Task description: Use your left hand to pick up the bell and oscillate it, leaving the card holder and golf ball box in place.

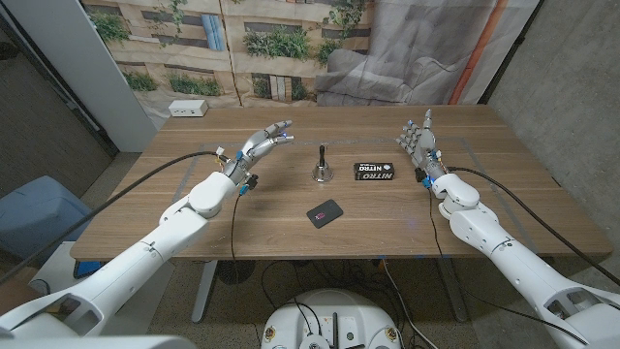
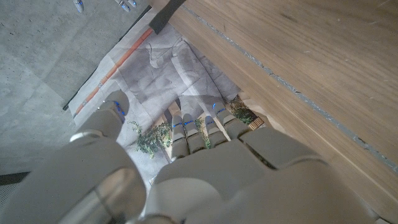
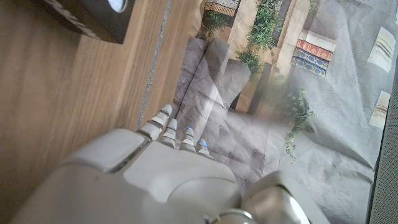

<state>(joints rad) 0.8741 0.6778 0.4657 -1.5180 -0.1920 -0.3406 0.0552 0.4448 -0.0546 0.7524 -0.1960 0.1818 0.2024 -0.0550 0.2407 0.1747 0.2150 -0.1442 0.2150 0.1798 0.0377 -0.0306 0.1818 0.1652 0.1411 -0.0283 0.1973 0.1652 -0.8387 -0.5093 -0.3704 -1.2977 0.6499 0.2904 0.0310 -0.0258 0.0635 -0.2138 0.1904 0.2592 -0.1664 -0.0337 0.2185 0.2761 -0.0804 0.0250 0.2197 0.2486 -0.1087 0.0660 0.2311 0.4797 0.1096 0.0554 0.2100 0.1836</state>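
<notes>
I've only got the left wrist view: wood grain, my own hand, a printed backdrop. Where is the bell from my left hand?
Observer: In the head view the small metal bell with the dark upright handle stands at mid-table, to the right of your left hand and clear of it.
Operator: Is my hand holding anything?
Observer: No. Its fingers are spread toward the bell, holding nothing.
Operator: What sits near the bell that I must leave alone?
Observer: The black golf ball box lettered NITRO lies just right of the bell, and the dark flat card holder lies nearer the robot.
Operator: And the right hand?
Observer: The right hand stands open, fingers up, beyond the box's right side, touching nothing.
</notes>
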